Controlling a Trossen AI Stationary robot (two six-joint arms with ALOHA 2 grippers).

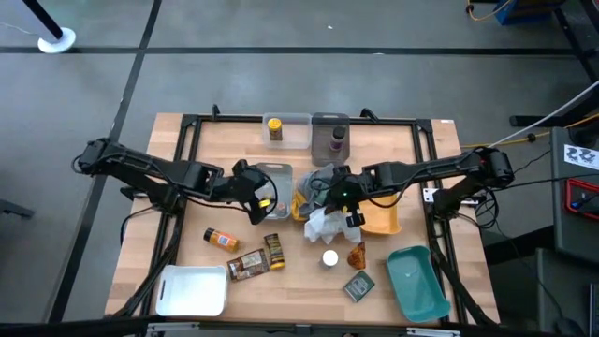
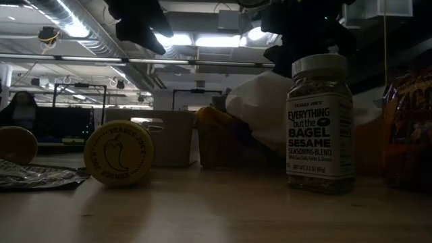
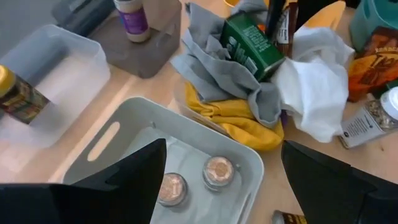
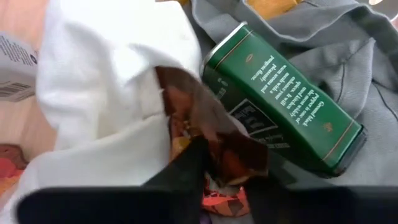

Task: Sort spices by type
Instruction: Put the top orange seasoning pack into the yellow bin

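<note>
My right gripper [image 1: 344, 200] [image 4: 211, 180] is over the pile of grey and white cloths [image 1: 323, 211], shut on a brown packet [image 4: 208, 127]. A green tin [image 4: 283, 102] lies on the grey cloth beside the packet. My left gripper [image 1: 260, 195] [image 3: 221, 186] hangs open over a pale tray [image 3: 118, 134] that holds two tiny round pots [image 3: 217, 172]. A yellow jar [image 1: 274, 129] stands in the clear tray and a dark jar [image 1: 335, 140] in the grey tray. An orange bottle [image 1: 222, 240], brown packets [image 1: 248, 265], a white-capped jar [image 1: 329, 258] and a dark flat tin [image 1: 358, 286] lie on the near table. My right gripper pinches the brown packet by its crumpled end [image 4: 227, 155] between the two fingers, coming from above. The packet's free end sticks out past the fingertips against the white cloth [image 4: 106, 81]. The fingers hide the rest of it, so I cannot tell if it is lifted clear.
A yellow tray [image 1: 382, 220] lies to the right of the cloths, a teal tray [image 1: 416, 281] at the near right and a white tray [image 1: 192, 290] at the near left. An orange-brown packet [image 1: 357, 253] lies near the white-capped jar. Black frame rails [image 1: 187, 140] border the table.
</note>
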